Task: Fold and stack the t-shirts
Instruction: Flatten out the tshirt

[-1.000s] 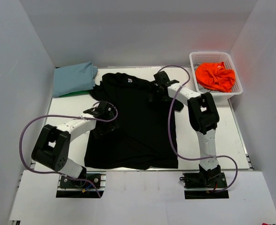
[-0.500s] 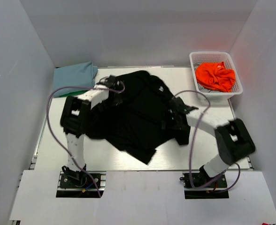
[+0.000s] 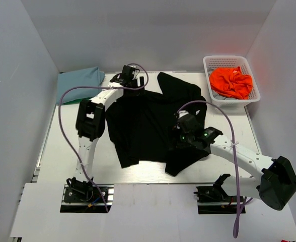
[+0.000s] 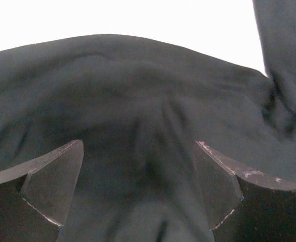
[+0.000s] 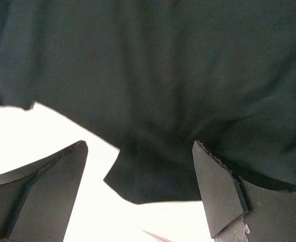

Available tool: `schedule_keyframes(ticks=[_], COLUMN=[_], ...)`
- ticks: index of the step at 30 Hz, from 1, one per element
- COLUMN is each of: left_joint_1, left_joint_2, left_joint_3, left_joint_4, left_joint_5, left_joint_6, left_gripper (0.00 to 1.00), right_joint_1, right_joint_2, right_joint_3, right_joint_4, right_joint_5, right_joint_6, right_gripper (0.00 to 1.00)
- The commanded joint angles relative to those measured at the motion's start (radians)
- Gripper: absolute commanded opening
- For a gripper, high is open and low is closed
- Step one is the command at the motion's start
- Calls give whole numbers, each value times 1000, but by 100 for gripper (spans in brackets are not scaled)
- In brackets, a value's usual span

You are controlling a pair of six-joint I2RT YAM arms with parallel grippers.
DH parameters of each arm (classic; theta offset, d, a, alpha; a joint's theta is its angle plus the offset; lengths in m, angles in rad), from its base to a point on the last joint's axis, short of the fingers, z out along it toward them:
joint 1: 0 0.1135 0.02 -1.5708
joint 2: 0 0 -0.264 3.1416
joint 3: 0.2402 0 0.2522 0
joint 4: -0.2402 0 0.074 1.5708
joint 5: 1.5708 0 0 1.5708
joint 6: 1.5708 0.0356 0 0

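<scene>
Our left arm (image 3: 90, 120) and right arm (image 3: 238, 156) are white tubes linked by chunky black joint housings, each trailing a looping lilac cable (image 3: 60, 105). Black base plates (image 3: 85, 194) sit at the table's (image 3: 57, 161) near edge. The left gripper (image 4: 139, 146) and right gripper (image 5: 139, 146) have dark wedge fingers (image 4: 47, 186) with scuffed pale edges.

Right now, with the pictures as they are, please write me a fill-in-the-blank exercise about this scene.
The orange t-shirt lies inside the white ____.
The large t-shirt spread on the table is ____.
The left gripper and the right gripper are both ____, not shut.
The light blue t-shirt lies at the table's far ____ corner.
Missing words: basket, black, open, left.
</scene>
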Motion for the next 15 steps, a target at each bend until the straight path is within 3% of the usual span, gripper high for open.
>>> schedule_keyframes(ticks=[1,3,4,10,12,15], left_joint_1=[-5,-16,-16,-36,-48,-62], left_joint_2=[-304,-495,-564,-1045,-1130,-1242], left_joint_3=[-209,-363,-511,-1057,-1210,-1316], left_joint_4=[19,48,48,22,31,-50], left_joint_5=[51,51,51,31,76,111], left_joint_6=[47,-4,-33,-327,-370,-413], left_gripper=[100,100,100,100,100,100], right_joint_1=[-19,-30,-45,-89,-102,-118], right_joint_2=[23,59,89,192,195,175], right_joint_3=[70,80,99,114,108,102], right_joint_4=[6,1,-18,17,23,-3], right_joint_5=[332,391,386,209,198,230], right_joint_6=[51,114,124,150,153,164], right_gripper=[90,90,90,90,90,90])
